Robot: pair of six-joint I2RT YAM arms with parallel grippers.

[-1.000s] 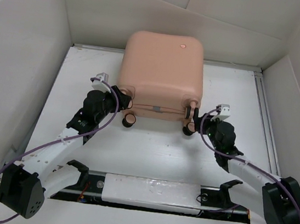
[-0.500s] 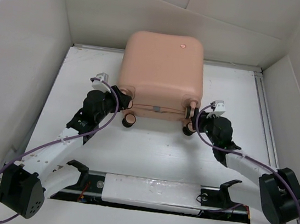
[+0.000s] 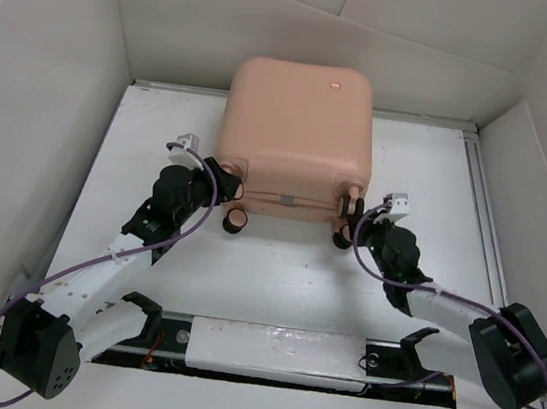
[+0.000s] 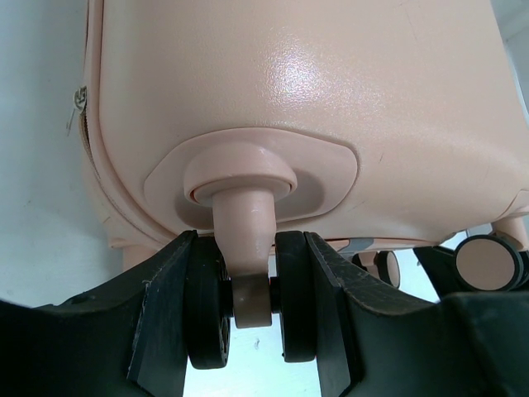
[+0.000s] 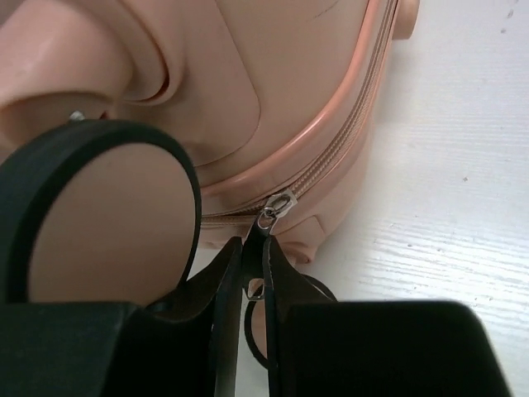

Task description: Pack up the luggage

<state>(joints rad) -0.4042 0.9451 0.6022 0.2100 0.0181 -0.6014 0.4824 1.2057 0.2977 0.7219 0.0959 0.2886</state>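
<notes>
The luggage [image 3: 296,132] lies closed at the far end of the white table [image 3: 272,290]; tabletop shows on either side, boxed by white panels [image 3: 31,132]; the left gripper [image 4: 250,281] clamps a wheel [image 4: 208,318]; the right gripper [image 5: 252,248], jaws nearly together, pinches the zipper pull [image 5: 273,208].

We see two arms of one make. Right behind the left gripper [image 3: 225,176] and the right gripper [image 3: 350,218] sits a chunky black wrist [image 3: 176,197], and on top of it a small grey-white camera block [image 3: 185,139]. Further back each arm turns into a slim white link [image 3: 104,268] and ends in a boxy black housing [image 3: 38,345]; the left one's face carries a cluster of small holes. A purple cable [image 3: 68,268] trails back from each wrist along the link. Up close, the fingers [image 4: 165,314] are matte black, broad and wedge-shaped.
</notes>
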